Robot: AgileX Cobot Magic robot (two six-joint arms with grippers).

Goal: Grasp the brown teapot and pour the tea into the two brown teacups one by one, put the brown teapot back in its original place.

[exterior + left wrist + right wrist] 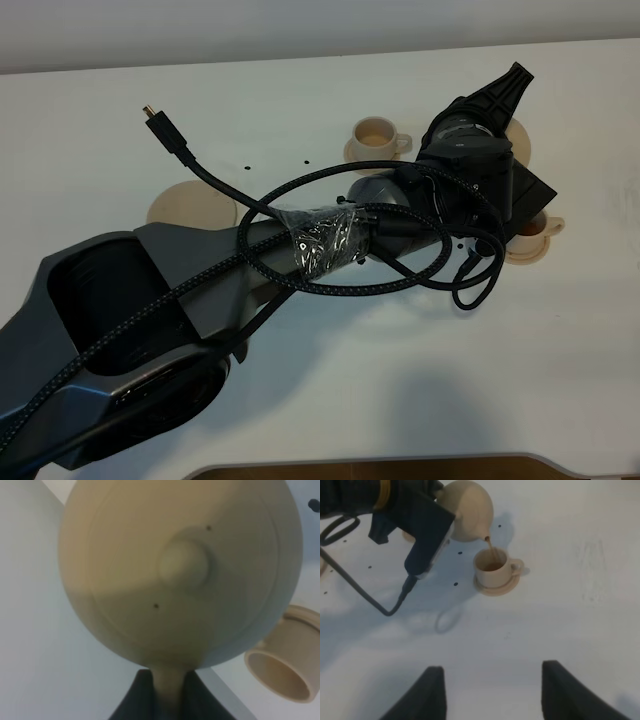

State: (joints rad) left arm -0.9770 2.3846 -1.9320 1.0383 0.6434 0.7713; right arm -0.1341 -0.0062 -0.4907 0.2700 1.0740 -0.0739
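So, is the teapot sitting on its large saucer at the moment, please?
No, the brown teapot is tilted over a teacup, pouring tea.

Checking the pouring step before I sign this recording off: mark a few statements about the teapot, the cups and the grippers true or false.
1. The left gripper grips the brown teapot by its handle. True.
2. Tea is streaming into the teacup below the spout. True.
3. The teapot rests on the wide saucer. False: that saucer is bare, and the teapot is held tilted in the air.
4. The right gripper is shut on a cup. False: it is open and empty.
5. The other teacup has no saucer. False: it stands on one.
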